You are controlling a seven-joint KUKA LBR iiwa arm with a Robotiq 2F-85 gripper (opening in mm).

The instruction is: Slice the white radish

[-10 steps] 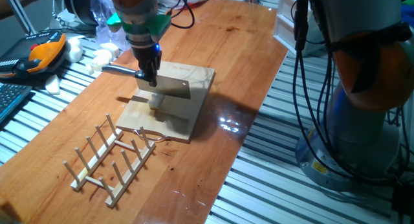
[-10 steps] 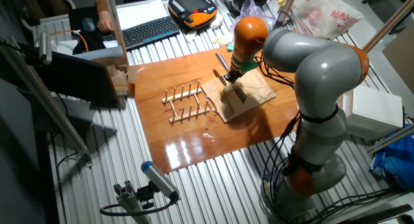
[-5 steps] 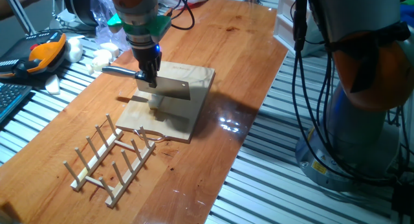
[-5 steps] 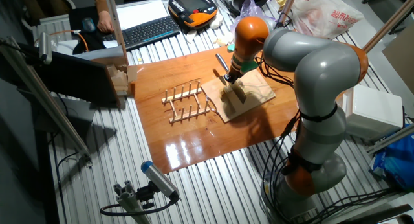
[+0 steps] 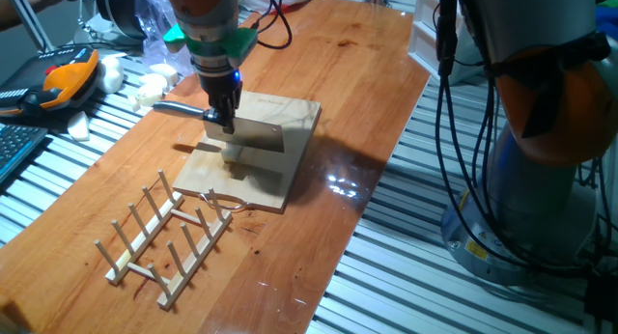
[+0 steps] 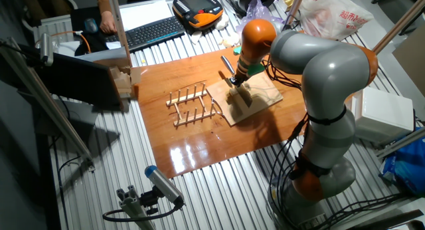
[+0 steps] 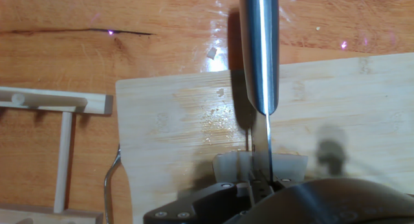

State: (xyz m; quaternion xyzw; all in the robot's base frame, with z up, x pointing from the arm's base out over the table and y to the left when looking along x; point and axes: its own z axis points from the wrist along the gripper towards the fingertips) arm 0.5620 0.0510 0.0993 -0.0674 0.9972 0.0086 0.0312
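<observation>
The white radish is a small creamy chunk on the wooden board near the table's middle. My gripper is shut on a knife. The knife's flat blade stands on edge right over the radish, with its metal handle sticking out to the left. In the hand view the knife runs straight up the frame. Its thin spine crosses the radish, which shows on both sides of it. In the other fixed view the gripper hangs over the board, and the radish is partly hidden there.
A wooden peg rack lies just in front of the board, with a thin wire hook at the board's near edge. Rounded white lumps, an orange pendant and a keyboard sit beyond the table's left side.
The hand with the knife has shifted only very slightly over the radish. The board and the radish have stayed where they were.
</observation>
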